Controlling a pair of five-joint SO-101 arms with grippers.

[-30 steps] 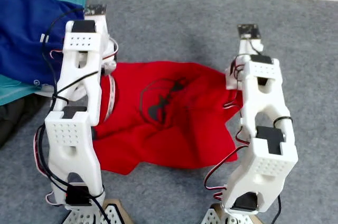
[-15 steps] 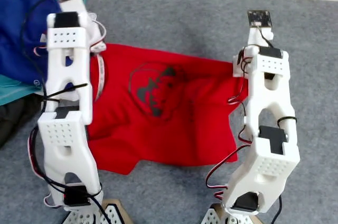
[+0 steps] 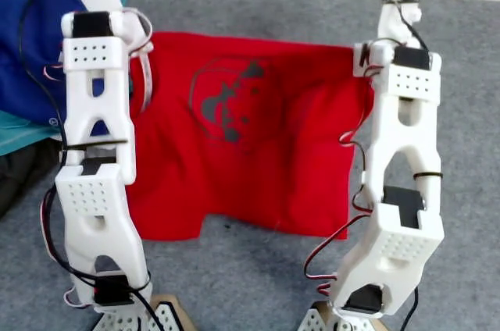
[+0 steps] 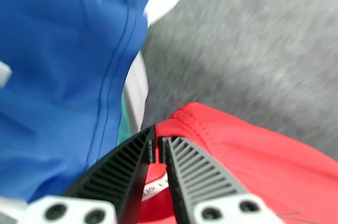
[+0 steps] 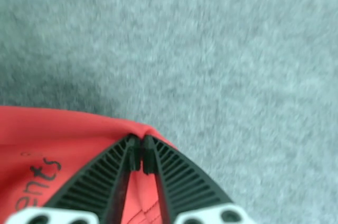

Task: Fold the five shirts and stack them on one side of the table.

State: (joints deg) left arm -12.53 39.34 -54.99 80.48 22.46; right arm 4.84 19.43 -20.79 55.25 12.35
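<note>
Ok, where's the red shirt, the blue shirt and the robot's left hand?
red shirt (image 3: 266, 175): high view, plain cloth below the dark print.
blue shirt (image 4: 58, 65): left wrist view, middle of the blue cloth.
left hand (image 4: 158, 150): left wrist view, between its fingertips, shut on the red shirt's edge.

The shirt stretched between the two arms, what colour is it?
The cloth shirt is red with a dark grey print, clearest in the high view.

Two arms (image 3: 94, 151), one red shirt (image 3: 258, 167), one blue shirt (image 3: 31, 46), one teal shirt (image 3: 17, 134)
</note>
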